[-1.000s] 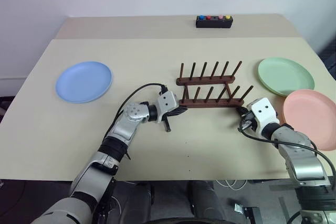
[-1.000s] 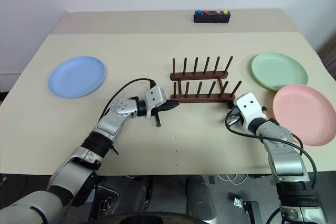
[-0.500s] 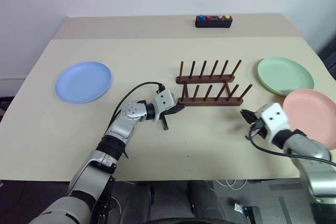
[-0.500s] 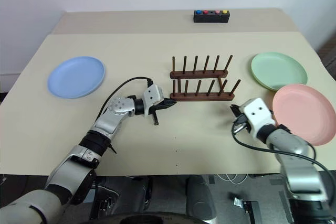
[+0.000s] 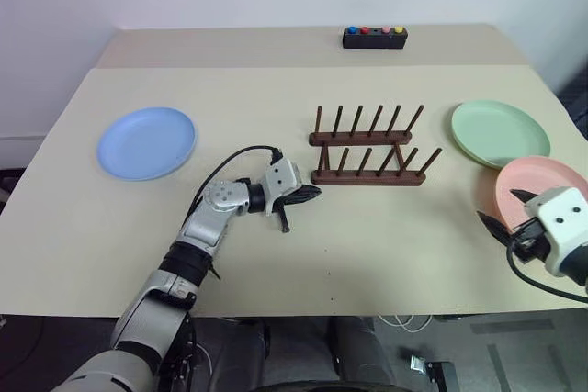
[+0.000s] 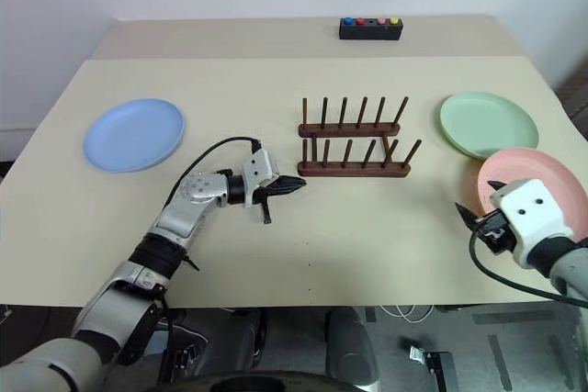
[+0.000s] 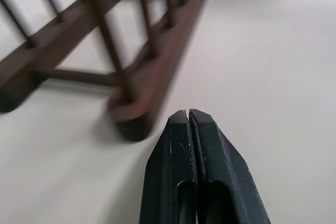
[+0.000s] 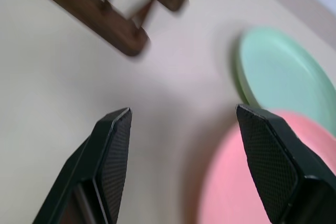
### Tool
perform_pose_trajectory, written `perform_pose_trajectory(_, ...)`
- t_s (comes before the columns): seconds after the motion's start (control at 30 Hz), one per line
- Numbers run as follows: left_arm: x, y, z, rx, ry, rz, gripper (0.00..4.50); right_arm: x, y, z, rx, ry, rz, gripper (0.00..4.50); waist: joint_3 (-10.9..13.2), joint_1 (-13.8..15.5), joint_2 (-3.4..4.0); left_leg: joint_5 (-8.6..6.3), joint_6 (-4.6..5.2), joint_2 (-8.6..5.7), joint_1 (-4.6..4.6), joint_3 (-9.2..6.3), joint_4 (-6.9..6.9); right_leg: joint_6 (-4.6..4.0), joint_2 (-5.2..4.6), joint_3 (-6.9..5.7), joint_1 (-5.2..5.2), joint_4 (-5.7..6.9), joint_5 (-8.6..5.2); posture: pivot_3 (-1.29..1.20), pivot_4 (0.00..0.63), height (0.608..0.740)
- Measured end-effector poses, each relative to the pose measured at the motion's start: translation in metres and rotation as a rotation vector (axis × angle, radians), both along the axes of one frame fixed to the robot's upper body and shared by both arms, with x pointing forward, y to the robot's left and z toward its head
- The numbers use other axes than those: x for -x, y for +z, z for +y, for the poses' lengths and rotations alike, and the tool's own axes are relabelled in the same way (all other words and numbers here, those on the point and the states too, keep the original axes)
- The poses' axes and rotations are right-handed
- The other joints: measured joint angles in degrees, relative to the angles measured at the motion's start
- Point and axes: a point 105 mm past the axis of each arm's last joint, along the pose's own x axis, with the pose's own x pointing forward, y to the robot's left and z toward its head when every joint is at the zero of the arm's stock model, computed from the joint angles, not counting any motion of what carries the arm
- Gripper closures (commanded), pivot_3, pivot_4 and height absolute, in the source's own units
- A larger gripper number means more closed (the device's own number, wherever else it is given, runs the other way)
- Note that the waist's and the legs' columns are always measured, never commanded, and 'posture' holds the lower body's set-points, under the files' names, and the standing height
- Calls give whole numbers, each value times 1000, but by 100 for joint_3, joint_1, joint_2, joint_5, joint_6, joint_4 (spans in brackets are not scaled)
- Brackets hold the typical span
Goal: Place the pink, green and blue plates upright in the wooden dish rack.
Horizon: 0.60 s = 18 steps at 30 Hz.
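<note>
The wooden dish rack [image 5: 369,153] stands empty at the table's middle, its pegs upright. A blue plate [image 5: 147,141] lies flat at the far left. A green plate [image 5: 499,132] lies flat at the right, and a pink plate [image 5: 542,192] lies just nearer than it. My left gripper [image 5: 310,195] is shut and empty, pointing at the rack's left end [image 7: 128,121], a short way from it. My right gripper [image 5: 508,210] is open and empty at the pink plate's [image 8: 247,182] near-left rim, one finger [image 8: 270,169] over the plate, the other [image 8: 113,153] over bare table.
A small black box [image 5: 374,37] with coloured buttons sits at the table's far edge. The table's front edge [image 5: 303,311] runs close under both arms.
My right gripper has pulled back from the rack's right end to the pink plate's near rim and opened. My left gripper has drawn slightly away from the rack's left end.
</note>
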Motion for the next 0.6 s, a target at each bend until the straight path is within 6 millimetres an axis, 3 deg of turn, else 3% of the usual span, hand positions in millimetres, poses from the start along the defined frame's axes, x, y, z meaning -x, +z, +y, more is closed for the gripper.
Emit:
perform_pose_trajectory(0.13,23,2,2,5,-106,34,4500,6,-17,-19,-32,-106,77,1321,-1,19,2,0,0,0,0,1,5,-14,-1,0,2,-1,-6,0,150,740)
perform_pose_trajectory(0.3,34,9,-4,25,-161,44,4500,8,-39,-34,-31,-207,144,1321,-1,27,2,0,0,-1,-1,0,7,-21,-1,0,2,-1,-10,0,150,740)
perform_pose_trajectory(0.4,36,10,-5,26,-168,42,4500,10,-47,-36,-37,-228,169,2167,-5,22,8,0,0,-1,-1,1,5,-20,-1,1,2,-1,-10,0,150,740)
perform_pose_trajectory(0.53,38,7,-7,26,-176,52,4500,11,-50,-34,-42,-224,182,4131,-5,17,9,0,0,-1,0,1,5,-19,-1,0,2,-1,-10,0,150,740)
perform_pose_trajectory(0.57,39,6,-7,24,-179,56,4500,11,-50,-31,-39,-217,183,4422,-5,18,8,0,0,-1,-1,1,5,-19,-1,0,2,-1,-10,0,150,740)
perform_pose_trajectory(0.6,40,5,-9,21,-184,58,4500,10,-47,-30,-29,-210,172,4422,-5,19,8,0,0,-1,-1,1,6,-19,-1,0,3,-2,-10,0,150,740)
